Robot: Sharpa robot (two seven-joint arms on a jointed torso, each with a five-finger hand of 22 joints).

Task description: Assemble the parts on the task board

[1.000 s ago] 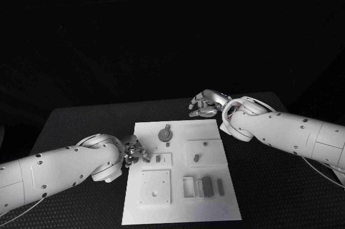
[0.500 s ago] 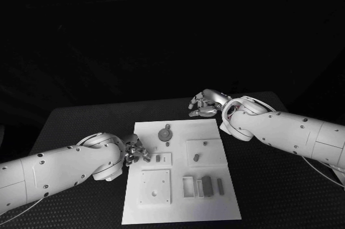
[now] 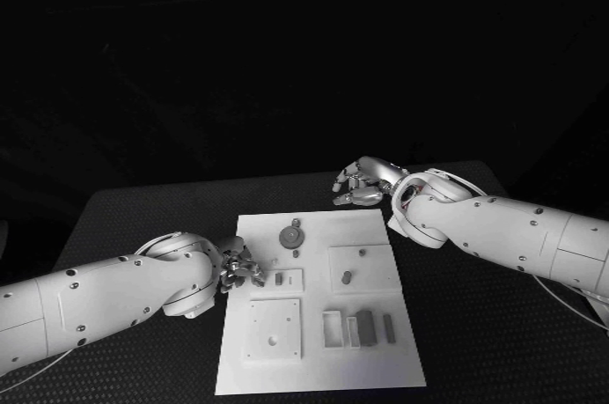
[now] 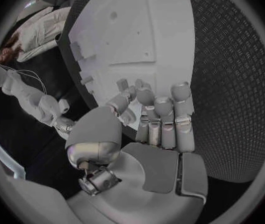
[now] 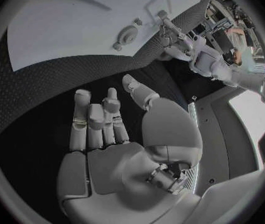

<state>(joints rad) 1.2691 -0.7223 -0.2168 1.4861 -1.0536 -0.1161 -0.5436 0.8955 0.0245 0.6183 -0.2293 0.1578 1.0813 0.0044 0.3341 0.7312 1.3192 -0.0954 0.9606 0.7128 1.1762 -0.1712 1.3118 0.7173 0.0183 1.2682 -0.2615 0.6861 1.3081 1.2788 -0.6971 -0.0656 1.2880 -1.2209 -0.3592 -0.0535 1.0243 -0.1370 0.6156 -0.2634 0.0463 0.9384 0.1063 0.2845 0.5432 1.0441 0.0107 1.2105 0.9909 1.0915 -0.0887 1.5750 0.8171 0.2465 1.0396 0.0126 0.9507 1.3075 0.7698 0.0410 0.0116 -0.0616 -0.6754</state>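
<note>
The white task board (image 3: 381, 369) lies in the middle of the black table. On it are a round grey part (image 3: 290, 237), a small grey part (image 3: 279, 280) on a raised square plate, two small parts (image 3: 345, 279) on another plate, and dark block parts (image 3: 368, 327) beside open slots. My left hand (image 3: 238, 270) hovers at the board's left edge beside the small part; in the left wrist view its fingers (image 4: 160, 119) lie side by side over the board (image 4: 144, 30) with nothing in them. My right hand (image 3: 362, 182) hangs past the board's far edge, holding nothing (image 5: 107, 129).
A square plate with small holes (image 3: 273, 329) sits on the board's near left. Black textured table (image 3: 508, 334) surrounds the board on all sides. In the right wrist view the round part (image 5: 127, 35) lies on the board (image 5: 76, 25) ahead of the fingers.
</note>
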